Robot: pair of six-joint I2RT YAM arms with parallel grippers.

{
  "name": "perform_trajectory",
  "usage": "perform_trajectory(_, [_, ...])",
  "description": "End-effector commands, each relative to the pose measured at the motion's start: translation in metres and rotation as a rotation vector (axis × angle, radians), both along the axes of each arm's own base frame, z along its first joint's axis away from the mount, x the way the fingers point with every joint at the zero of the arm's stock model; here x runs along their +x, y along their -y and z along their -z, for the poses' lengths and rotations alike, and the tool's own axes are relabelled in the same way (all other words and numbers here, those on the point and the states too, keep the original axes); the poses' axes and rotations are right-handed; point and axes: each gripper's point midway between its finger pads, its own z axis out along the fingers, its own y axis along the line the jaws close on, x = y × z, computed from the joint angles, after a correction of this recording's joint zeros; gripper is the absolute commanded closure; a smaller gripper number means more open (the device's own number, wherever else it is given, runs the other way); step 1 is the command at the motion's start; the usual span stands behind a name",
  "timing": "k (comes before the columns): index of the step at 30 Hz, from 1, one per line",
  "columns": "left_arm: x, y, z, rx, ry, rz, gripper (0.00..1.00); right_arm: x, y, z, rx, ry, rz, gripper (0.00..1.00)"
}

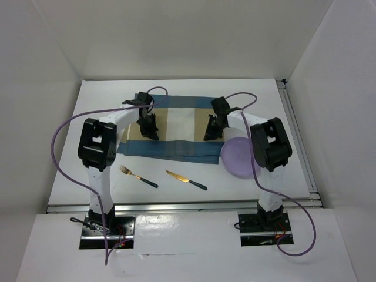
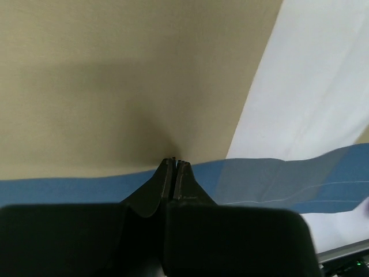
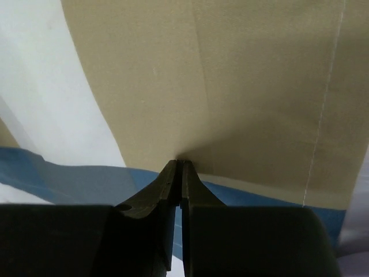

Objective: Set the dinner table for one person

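Spanning the floor of the white-walled enclosure, the matte white tabletop [image 1: 264, 100] was seen whole only in the overhead view, a flat rectangle with aluminium rails [image 1: 182, 205] along its near and right edges. A striped cloth placemat [image 1: 182, 123] was laid across its middle, the near edge rumpled and doubled. A round lilac plate [image 1: 238, 158] was set at the placemat's near right corner. A fork [image 1: 138, 175] and a knife [image 1: 185, 180], both gold with dark handles, were laid on the bare surface nearer still, apart from each other. The left end effector [image 1: 153, 134] and the right end effector [image 1: 210, 135] were lowered onto the cloth's left and right parts.

Of the tableware, only the lilac plate's edge was shown by the wrist cameras. What was shown besides was the smooth, finely woven fabric in beige, white and blue bands. In the left wrist view the dark tapered fingers [image 2: 155, 187] were pressed together, a shadow on the smooth beige cloth at their tips just beyond the blue border. In the right wrist view the fingers [image 3: 158, 190] were likewise closed on the beige band, with a crease running up from them.
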Motion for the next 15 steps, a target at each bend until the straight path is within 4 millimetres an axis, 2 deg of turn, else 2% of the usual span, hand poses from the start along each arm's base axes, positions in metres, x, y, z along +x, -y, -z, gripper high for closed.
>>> perform_trajectory(1, [0.003,0.018,0.006,0.008,0.000,0.024,1.00,-0.003,0.023,0.018,-0.100,-0.059,0.061,0.96])
perform_trajectory(4, [-0.002,0.026,0.015,0.015,-0.025,0.045,1.00,-0.002,0.042,0.029,-0.133,-0.093,0.103,0.96])
perform_trajectory(5, [0.001,0.027,0.012,0.012,-0.015,0.045,1.00,-0.001,0.050,0.033,-0.135,-0.103,0.121,0.96])
perform_trajectory(8, [0.008,0.041,0.016,0.004,-0.018,0.071,1.00,0.014,0.059,0.027,-0.130,-0.086,0.143,0.96])
perform_trajectory(9, [0.013,0.043,0.016,0.002,-0.010,0.071,1.00,0.016,0.062,0.032,-0.128,-0.095,0.136,0.96])
perform_trajectory(10, [0.023,0.045,0.008,0.006,0.007,0.068,1.00,0.028,0.058,0.026,-0.119,-0.069,0.137,0.96])
perform_trajectory(11, [0.028,0.045,0.017,0.019,-0.007,0.065,1.00,0.036,0.059,0.026,-0.131,-0.052,0.145,0.96])
perform_trajectory(12, [0.033,0.045,0.019,0.028,-0.007,0.062,1.00,0.034,0.060,0.035,-0.146,-0.086,0.135,0.96])
perform_trajectory(13, [0.053,0.051,0.004,0.017,0.043,0.071,1.00,0.053,0.057,0.025,-0.141,-0.040,0.142,0.96])
perform_trajectory(14, [0.053,0.051,0.017,0.029,0.003,0.072,1.00,0.059,0.061,0.029,-0.141,-0.042,0.153,0.96])
perform_trajectory(15, [0.059,0.052,0.016,0.030,0.011,0.082,1.00,0.065,0.058,0.028,-0.129,-0.035,0.149,0.96])
